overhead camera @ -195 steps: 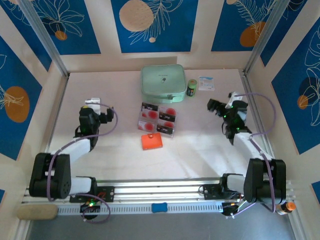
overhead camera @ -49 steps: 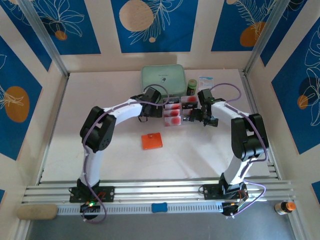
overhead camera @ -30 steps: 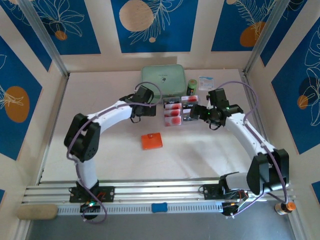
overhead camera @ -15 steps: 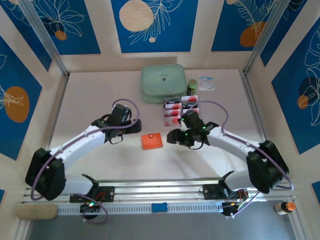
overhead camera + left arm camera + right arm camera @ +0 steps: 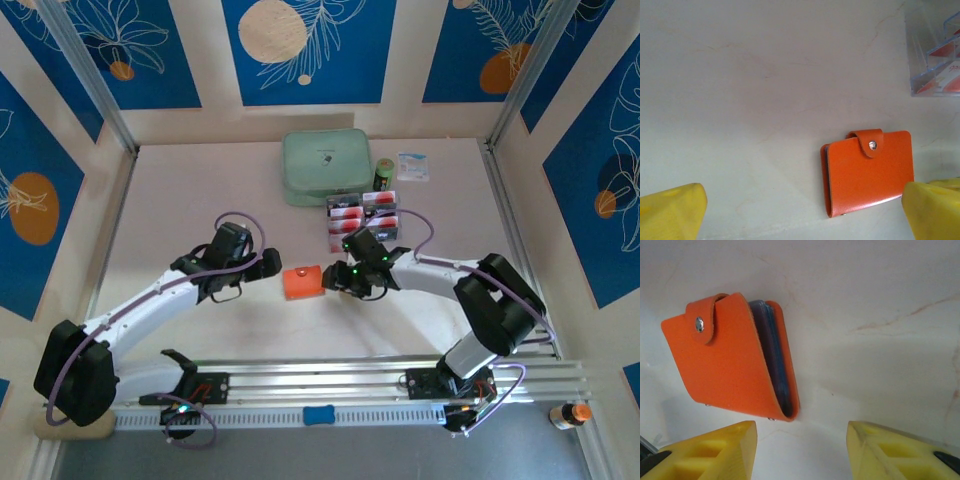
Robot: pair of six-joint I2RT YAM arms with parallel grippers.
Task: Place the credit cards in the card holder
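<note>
Flanking the snapped card holder (image 5: 302, 282), central on the table (image 5: 180, 200): my left gripper (image 5: 272, 263) wide, right gripper (image 5: 330, 283) half-spread, both empty; unsnapping comes next, I judge.

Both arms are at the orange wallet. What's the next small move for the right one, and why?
Probably ease the right gripper forward until its fingers straddle the gaping edge of the small orange-red fold-over card holder. It lies flat on the table, snap tab fastened, ahead of the open fingers rather than between them, so nothing is gripped yet.
</note>
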